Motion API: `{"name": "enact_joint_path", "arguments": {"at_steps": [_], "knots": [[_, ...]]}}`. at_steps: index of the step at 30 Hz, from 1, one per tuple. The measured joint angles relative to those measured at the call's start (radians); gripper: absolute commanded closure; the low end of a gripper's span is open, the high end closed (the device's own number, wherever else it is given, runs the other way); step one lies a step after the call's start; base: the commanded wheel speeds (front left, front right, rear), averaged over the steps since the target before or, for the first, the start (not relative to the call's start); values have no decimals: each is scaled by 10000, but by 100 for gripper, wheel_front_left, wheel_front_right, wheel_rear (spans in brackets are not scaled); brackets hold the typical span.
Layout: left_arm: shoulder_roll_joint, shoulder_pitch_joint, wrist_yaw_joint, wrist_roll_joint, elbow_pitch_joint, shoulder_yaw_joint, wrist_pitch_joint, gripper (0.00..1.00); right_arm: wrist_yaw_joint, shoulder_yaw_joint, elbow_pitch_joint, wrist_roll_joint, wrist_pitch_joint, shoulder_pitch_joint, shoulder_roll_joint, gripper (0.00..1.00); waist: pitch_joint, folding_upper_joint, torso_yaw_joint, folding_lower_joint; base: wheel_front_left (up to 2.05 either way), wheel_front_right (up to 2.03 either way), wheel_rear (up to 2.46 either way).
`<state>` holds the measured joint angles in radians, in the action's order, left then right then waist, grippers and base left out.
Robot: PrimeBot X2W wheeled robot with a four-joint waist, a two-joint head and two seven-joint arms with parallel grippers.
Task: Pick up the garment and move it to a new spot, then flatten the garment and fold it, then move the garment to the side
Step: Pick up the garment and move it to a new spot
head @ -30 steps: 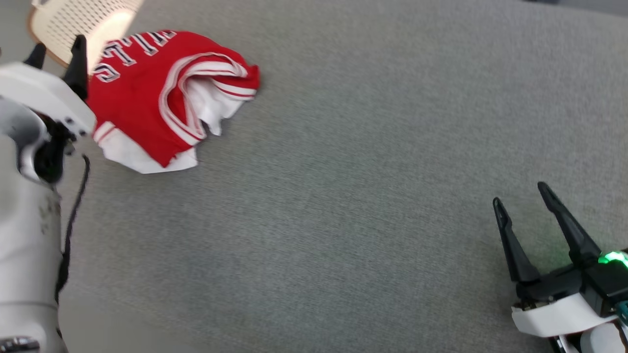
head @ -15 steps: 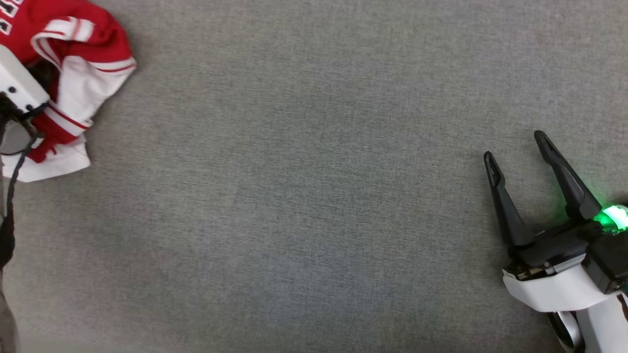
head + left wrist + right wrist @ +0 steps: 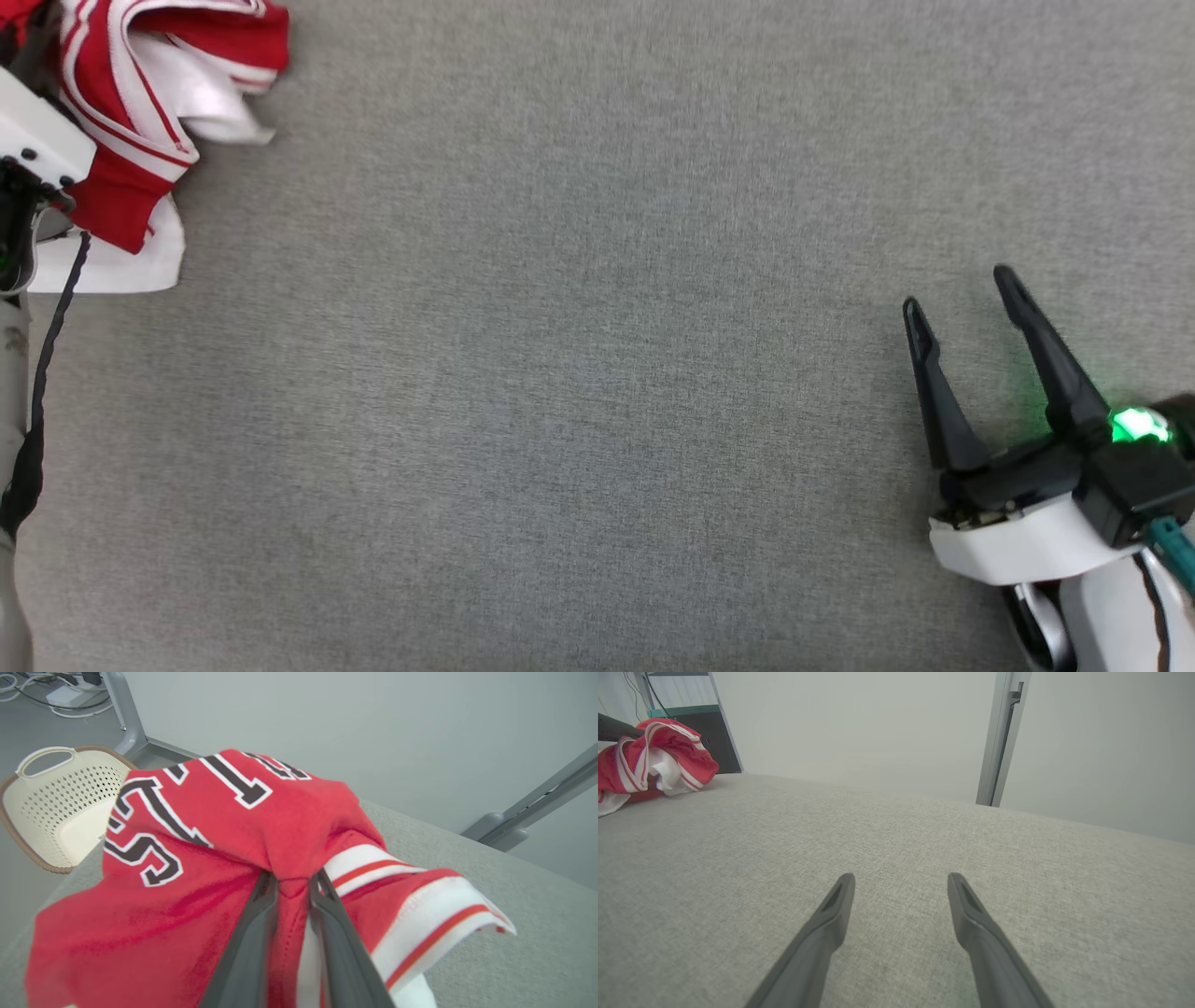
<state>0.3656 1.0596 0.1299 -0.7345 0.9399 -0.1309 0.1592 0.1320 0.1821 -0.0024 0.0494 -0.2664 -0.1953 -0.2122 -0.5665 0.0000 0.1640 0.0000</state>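
Note:
The garment [image 3: 121,177] is a red jersey with white trim and dark lettering, bunched at the head view's upper left on the grey surface. In the left wrist view my left gripper [image 3: 292,879] is shut on a fold of the garment [image 3: 224,830], its fingertips buried in the red cloth, which rises in a peak around them. From the right wrist view the garment [image 3: 654,760] sits at the far left. My right gripper [image 3: 957,289] stands open at the lower right, far from the cloth, and its fingers [image 3: 836,900] hold nothing over bare grey fabric.
A cream perforated basket [image 3: 60,807] stands beyond the surface's edge behind the garment. The grey fabric surface [image 3: 579,355] stretches wide between the two grippers. Metal frame posts [image 3: 1001,737] rise behind the far edge.
My left gripper has closed on the garment, and the cloth has bunched up and lifted around it. The head camera swung, shifting the garment to the upper left corner. The right gripper stays open.

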Motion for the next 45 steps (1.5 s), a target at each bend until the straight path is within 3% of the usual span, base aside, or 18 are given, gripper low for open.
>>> {"name": "enact_joint_path", "arguments": {"at_steps": [8, 15, 19, 25, 35, 40, 45], "knots": [[405, -1111, -2, -1275, -2173, -1204, -848, 100, -2, -29, 286, 405, 25, 845, 418, 0, 1675, 0, -195, 0, 0, 0, 0], [500, -2462, -2, -2192, -3998, -1906, -855, 100, -2, -485, 245, 723, 23, 1586, 656, 0, 3335, 0, -684, 0, 0, 0, 0], [244, -3189, -19, -2428, -4794, -2251, -560, 100, -2, -750, 121, 846, 25, 1817, 769, 0, 4053, 0, -1245, 0, 0, 0, 0], [-587, -3952, -407, -2755, -6009, -2803, 54, 100, -2, -890, -58, 970, 25, 2162, 978, 0, 4640, 0, -2346, 0, 0, 0, 0], [-1969, -4418, -1116, -2452, -6845, -4052, 318, 100, -8, -970, -489, 1009, 25, 2004, 1390, 0, 4246, 0, -3846, 0, 0, 0, 0], [-2092, -4403, -1174, -1415, -5705, -4790, -159, 100, -8, -642, -543, 993, 25, 1613, 1578, 0, 3383, 0, -4315, 0, 0, 0, 0], [-2318, -4215, -940, -792, -4272, -5288, -775, 100, -8, -466, -616, 1220, 25, 1281, 1613, 0, 2492, 0, -4725, -1, 0, 0, 0]]}}
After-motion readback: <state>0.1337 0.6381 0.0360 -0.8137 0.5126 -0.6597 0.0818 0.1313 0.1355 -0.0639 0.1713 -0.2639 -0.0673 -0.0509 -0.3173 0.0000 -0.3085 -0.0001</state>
